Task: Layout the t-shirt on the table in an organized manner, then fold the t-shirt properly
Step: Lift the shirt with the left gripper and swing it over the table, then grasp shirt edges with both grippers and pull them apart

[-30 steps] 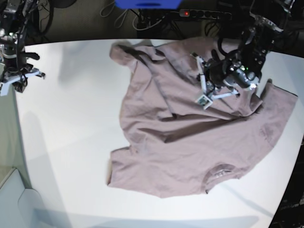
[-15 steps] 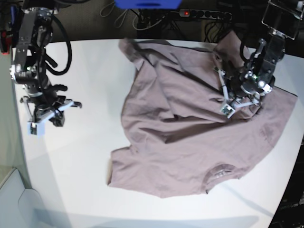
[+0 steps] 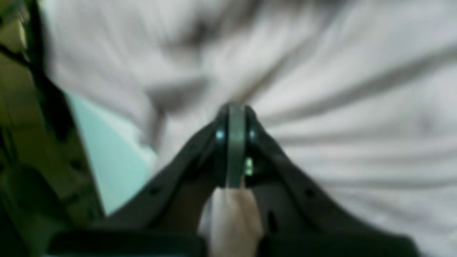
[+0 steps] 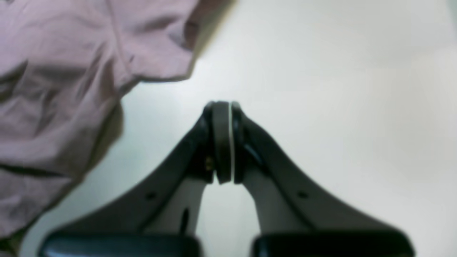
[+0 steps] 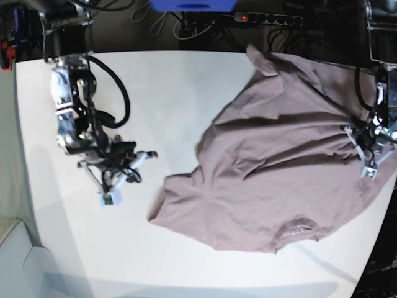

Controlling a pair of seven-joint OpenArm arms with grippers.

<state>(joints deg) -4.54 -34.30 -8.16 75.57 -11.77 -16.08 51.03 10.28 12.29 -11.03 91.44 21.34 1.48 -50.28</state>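
The mauve-pink t-shirt (image 5: 279,167) lies crumpled on the right half of the white table (image 5: 186,93), its neckline (image 5: 301,226) toward the front edge and one sleeve (image 5: 260,59) at the back. My left gripper (image 5: 367,154) is at the shirt's right edge and is shut on a pinch of its cloth. In the left wrist view, folds of the t-shirt (image 3: 339,107) fan out from the closed left gripper (image 3: 234,117). My right gripper (image 5: 127,175) hovers over bare table left of the shirt. In the right wrist view the right gripper (image 4: 223,114) is shut on nothing, with the t-shirt (image 4: 64,78) up to its left.
A power strip (image 5: 267,18) with a red light, cables and a blue object (image 5: 192,5) sit behind the table's back edge. The table's curved edge (image 5: 378,242) runs close to the shirt at the front right. A white object (image 5: 25,261) stands at the lower left.
The left arm has dragged the shirt to the right, pulling its left part off the table's middle. The right arm has swung in from the left edge toward the shirt. Both grippers stayed shut.
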